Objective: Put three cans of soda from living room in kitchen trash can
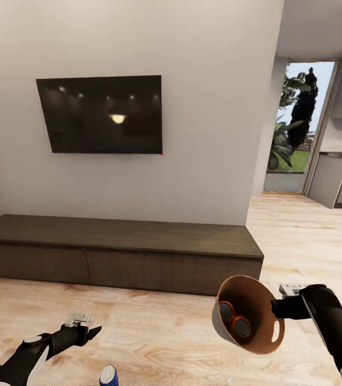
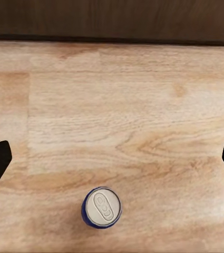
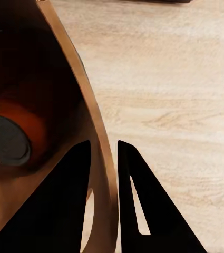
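I am in the living room, facing the black wall television [image 1: 99,114] and the long low dark-wood cabinet [image 1: 117,252] across the middle of the head view. My right gripper [image 3: 109,174] is clenched on the rim of the round tapered copper-brown bucket [image 1: 248,316], one finger inside the wall and one outside, and it holds the bucket off the floor at lower right, tipped so its mouth faces me. Two orange soda cans with silvery tops [image 1: 234,319] lie inside it.

The third one, a small blue soda can with a silvery top [image 2: 101,207], stands upright on the pale wood plank floor [image 1: 155,332] at the bottom edge of the head view, just right of my left gripper [image 1: 82,328], whose fingers are spread wide with nothing between them.

I judge this the last pickup. Next I need to bring the left fingers around the blue can and close.

The floor around it is bare. The cabinet front sits well beyond it. The kitchen opening shows at upper right, with open floor leading there.
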Controlling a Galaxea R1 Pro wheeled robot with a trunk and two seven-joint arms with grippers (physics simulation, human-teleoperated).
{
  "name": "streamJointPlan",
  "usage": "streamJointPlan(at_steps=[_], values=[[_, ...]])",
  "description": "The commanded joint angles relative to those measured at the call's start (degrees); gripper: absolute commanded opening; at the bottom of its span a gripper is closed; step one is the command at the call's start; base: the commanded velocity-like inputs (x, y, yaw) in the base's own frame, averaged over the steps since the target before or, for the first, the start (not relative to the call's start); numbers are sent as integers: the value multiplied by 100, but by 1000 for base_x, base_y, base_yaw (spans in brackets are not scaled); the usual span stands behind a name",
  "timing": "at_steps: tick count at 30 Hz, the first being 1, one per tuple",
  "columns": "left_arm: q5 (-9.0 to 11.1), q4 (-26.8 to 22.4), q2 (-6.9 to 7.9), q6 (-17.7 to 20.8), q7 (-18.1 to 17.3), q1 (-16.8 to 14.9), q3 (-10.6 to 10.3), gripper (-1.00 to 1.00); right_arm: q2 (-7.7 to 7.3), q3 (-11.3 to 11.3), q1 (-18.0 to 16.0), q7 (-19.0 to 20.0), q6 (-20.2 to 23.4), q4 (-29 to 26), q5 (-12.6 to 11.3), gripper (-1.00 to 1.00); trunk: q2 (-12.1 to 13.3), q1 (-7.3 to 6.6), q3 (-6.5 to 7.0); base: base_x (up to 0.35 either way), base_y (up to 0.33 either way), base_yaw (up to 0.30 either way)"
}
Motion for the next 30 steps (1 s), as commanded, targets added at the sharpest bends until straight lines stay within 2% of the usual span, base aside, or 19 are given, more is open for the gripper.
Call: streamJointPlan(at_steps=[1, 3, 6, 11, 21, 30], values=[[-1, 3, -5, -4, 1, -1, 0, 100, -3, -1, -12, 18, 32, -3, -173, -100, -42, 22, -17, 0, 0, 0], [-13, 12, -19, -12, 8, -4, 2, 100, -15, 0, -72, 20, 32, -3, -157, -100, -122, 66, -53, 0, 0, 0], [-32, 18, -71, -7, 186, -5, 2, 100, -3, 0, -158, 26, 32, 2, -12, -100, -243, 132, -107, 0, 0, 0], [-41, 27, -253, 1, 542, -5, -2, 100, 36, 2, -193, 30, 32, 5, 121, -100, -443, 242, -197, 0, 0, 0], [-52, 55, -305, -29, 855, -5, -1, 100, 51, 13, -200, 25, 32, 6, 152, -100, -844, 461, -376, 0, 0, 0], [-57, 56, -325, -34, 899, -5, -8, 100, 59, 25, -201, 22, 32, 6, 145, -100, -1142, 627, -545, 0, 0, 0]])
